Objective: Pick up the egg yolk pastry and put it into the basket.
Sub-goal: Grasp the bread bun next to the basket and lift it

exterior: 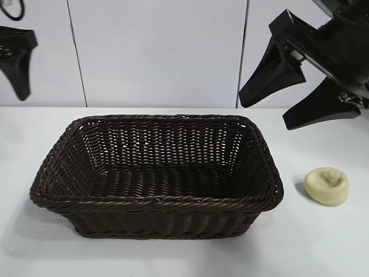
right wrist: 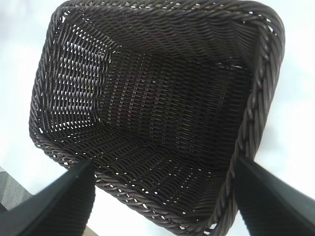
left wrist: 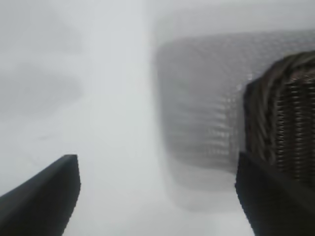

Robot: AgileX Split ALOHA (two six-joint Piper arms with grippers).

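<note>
White tabletop (exterior: 323,242) fills the lower part of the exterior view, with pale wall panels (exterior: 155,52) behind it. On that surface sits the pastry (exterior: 327,186), a small cream-yellow puck with a raised knob on top, resting flat on the table at about four o'clock in the picture. It lies just beside the basket (exterior: 155,202) on the basket's three o'clock side, apart from it, with a strip of bare table between them. That basket is large, rectangular and dark brown, woven, with flared sides and a braided rim; it stands upright at the centre, and nothing is visible inside it. Up at about two o'clock, above the pastry and well clear of it, hangs the right gripper (exterior: 288,112), tilted downward toward the basket, its two black fingers spread wide and holding nothing. Its own camera looks down into the woven interior. At about ten o'clock, at the frame edge, is the left gripper (exterior: 17,63), raised off the table; its wrist camera shows its fingers (left wrist: 42,196) wide apart and empty, with the basket's end beside them.
</note>
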